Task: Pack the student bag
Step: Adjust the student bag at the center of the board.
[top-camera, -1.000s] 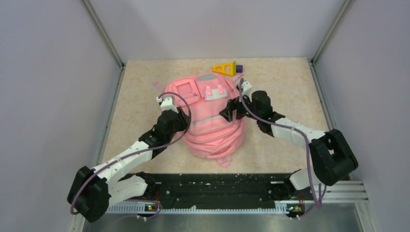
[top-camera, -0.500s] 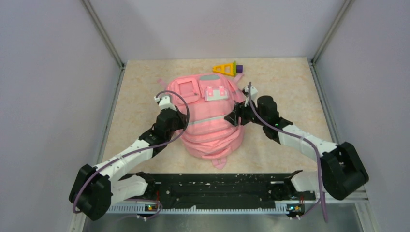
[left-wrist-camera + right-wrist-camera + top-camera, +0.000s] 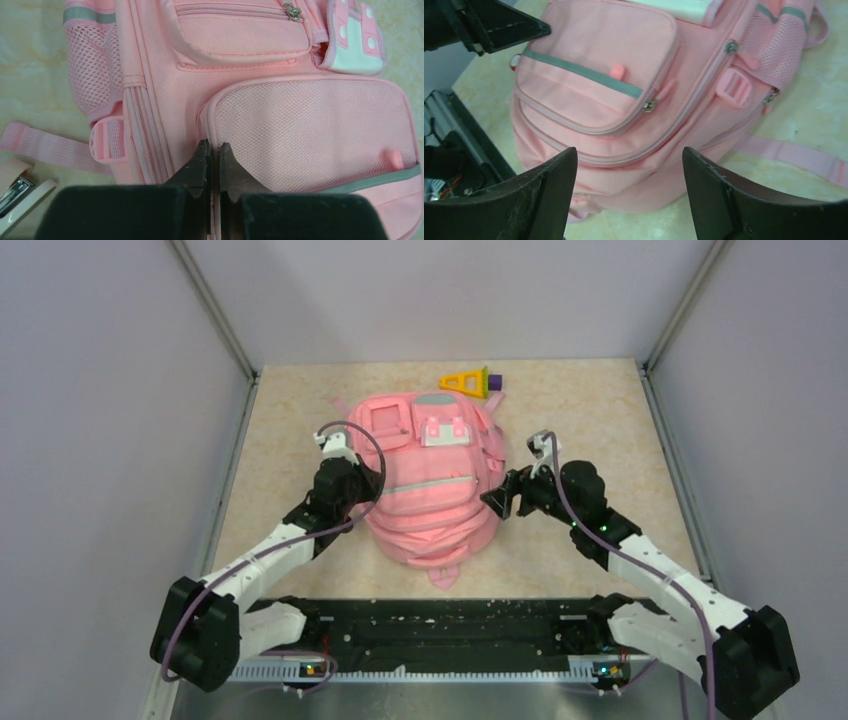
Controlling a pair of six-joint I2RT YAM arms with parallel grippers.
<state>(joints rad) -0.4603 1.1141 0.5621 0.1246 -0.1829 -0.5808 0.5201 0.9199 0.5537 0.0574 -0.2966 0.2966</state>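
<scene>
The student bag [image 3: 430, 485], a soft pink backpack, lies flat on the table with its front pockets facing up. My left gripper [image 3: 372, 483] is at its left side, shut on the piped edge of the mesh front pocket [image 3: 300, 120]; in the left wrist view pink piping sits pinched between the black fingertips [image 3: 213, 147]. My right gripper [image 3: 498, 502] hangs open just off the bag's right side, touching nothing. In the right wrist view its wide-apart jaws [image 3: 629, 155] frame the bag's lower corner [image 3: 594, 75].
A yellow triangular toy with a purple piece [image 3: 470, 382] lies behind the bag. A loose pink strap [image 3: 50, 147] and a pale object with a metal part [image 3: 20, 187] lie left of the bag. The black rail [image 3: 430, 625] runs along the near edge. Walls close three sides.
My left gripper closed on the bag's pocket edge. My right gripper pulled back to the right and nearer me. The bag's near end shifted slightly left.
</scene>
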